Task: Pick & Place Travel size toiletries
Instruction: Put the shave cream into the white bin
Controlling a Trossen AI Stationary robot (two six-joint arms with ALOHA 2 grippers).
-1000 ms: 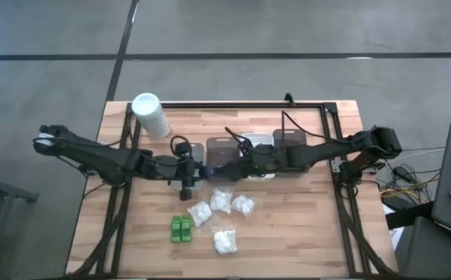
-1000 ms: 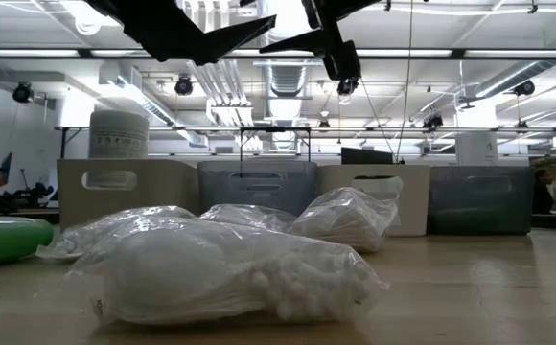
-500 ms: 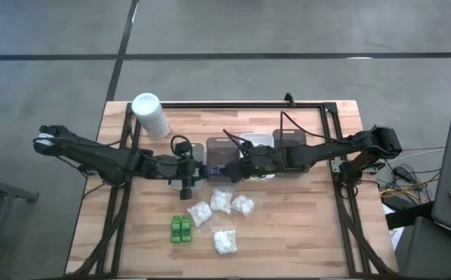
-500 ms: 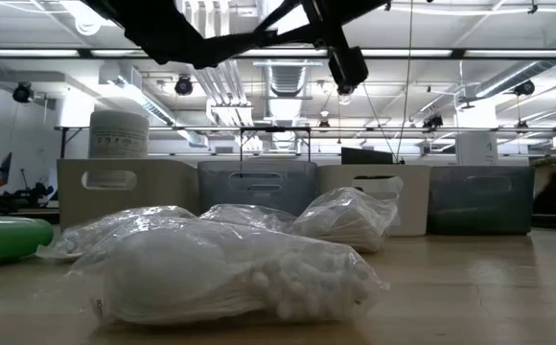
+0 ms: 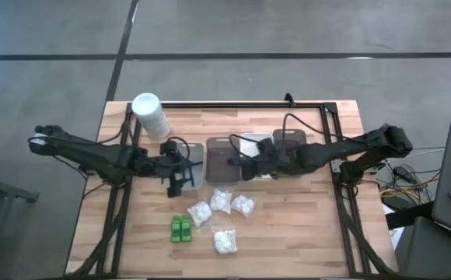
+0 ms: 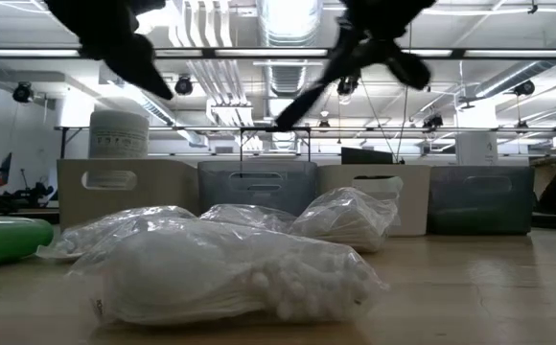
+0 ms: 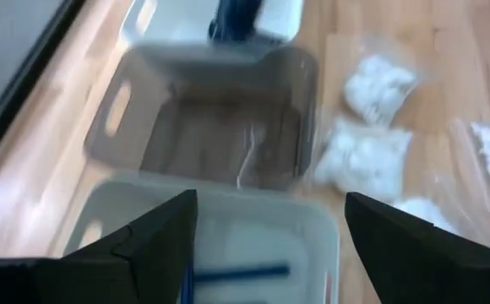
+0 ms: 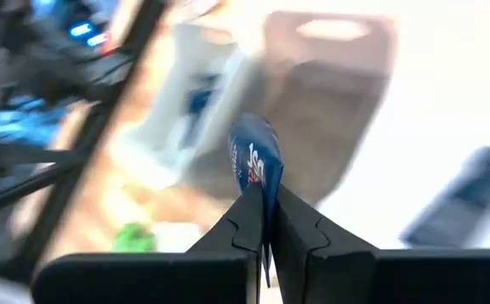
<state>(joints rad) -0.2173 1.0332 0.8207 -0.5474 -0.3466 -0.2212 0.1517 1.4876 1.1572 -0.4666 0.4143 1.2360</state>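
left gripper (image 5: 174,176): over the near-left part of the tray row, above the pale tray (image 7: 220,245); fingers (image 7: 156,232) spread apart, nothing between them.
right gripper (image 8: 264,221): over the middle of the tray row in the high view, above the dark tray (image 5: 224,158); fingers pressed together on a small blue packet (image 8: 256,160) with white print, which sticks up from the tips.
blue item in pale tray (image 7: 228,274): thin blue stick lying flat on the tray floor, left wrist view; type unclear.
trays: four in a line across mid-table; the brown tray (image 7: 220,135) next to the pale one looks bare inside.
white packets (image 5: 221,210): four crinkly bags on the wood nearer the front edge than the trays, three close together in a row, one (image 5: 225,241) apart nearer the edge.
green bottles (image 5: 181,229): small cluster on the table just left of the packets.
white container (image 5: 151,115): tall cylinder at the far-left corner, standing upright.
low view: packets (image 6: 230,268) fill the foreground, trays behind, both arms blurred overhead.
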